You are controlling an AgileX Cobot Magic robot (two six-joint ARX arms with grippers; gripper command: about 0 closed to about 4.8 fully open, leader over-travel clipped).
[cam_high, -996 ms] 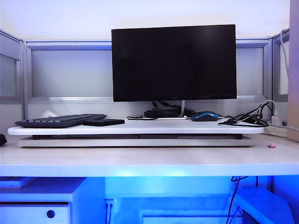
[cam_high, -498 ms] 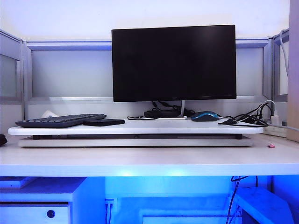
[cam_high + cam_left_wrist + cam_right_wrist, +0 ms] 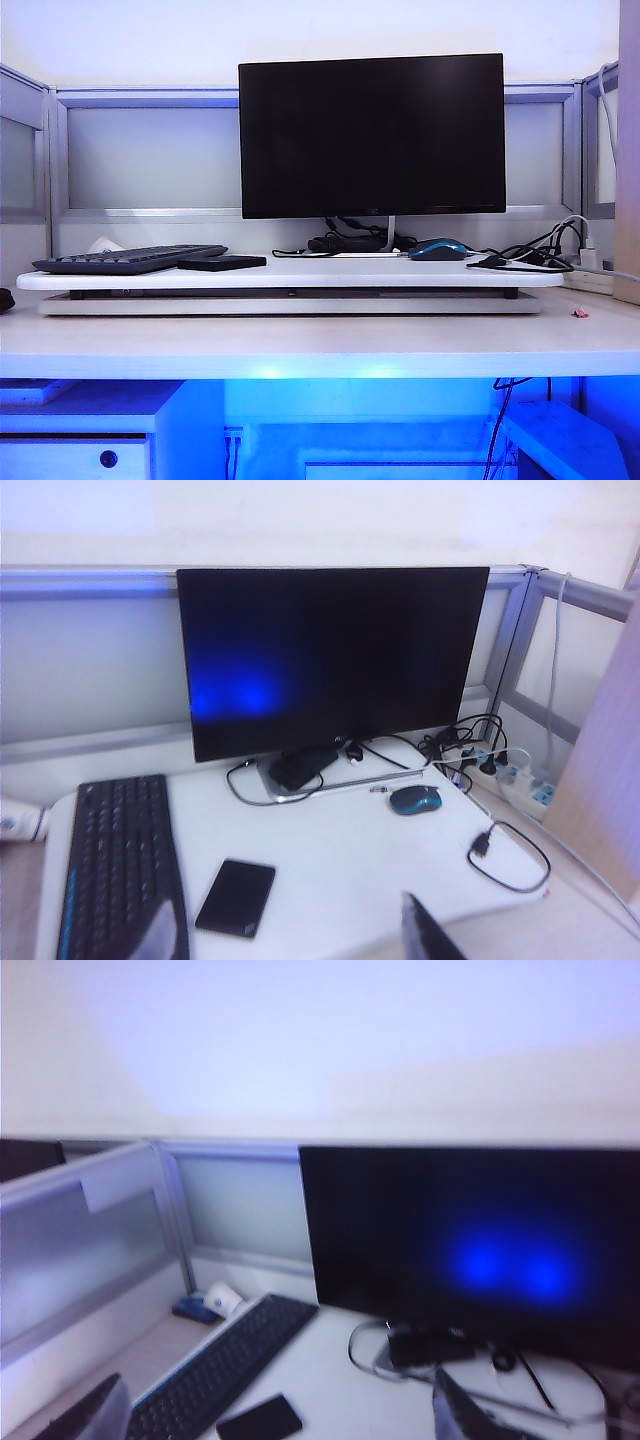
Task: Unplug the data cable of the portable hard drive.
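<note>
1. The flat, dark, rectangular portable hard drive (image 3: 236, 897) lies just beside the long black keyboard (image 3: 120, 865), with no cord visibly attached.
2. The thin black looped data cable (image 3: 510, 855) lies well apart from the keyboard and is probably already unplugged.
3. The left gripper (image 3: 295, 938) and right gripper (image 3: 280, 1415) hover on the keyboard's near side, jaws spread and empty.

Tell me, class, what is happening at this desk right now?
Nothing is being handled yet. The small flat black portable hard drive lies on the white desk riser beside the black keyboard, in front of the dark monitor. The thin black data cable lies looped near the riser's front right corner, apart from the drive. The left tool and right tool hover above the desk, both open and empty.
</note>
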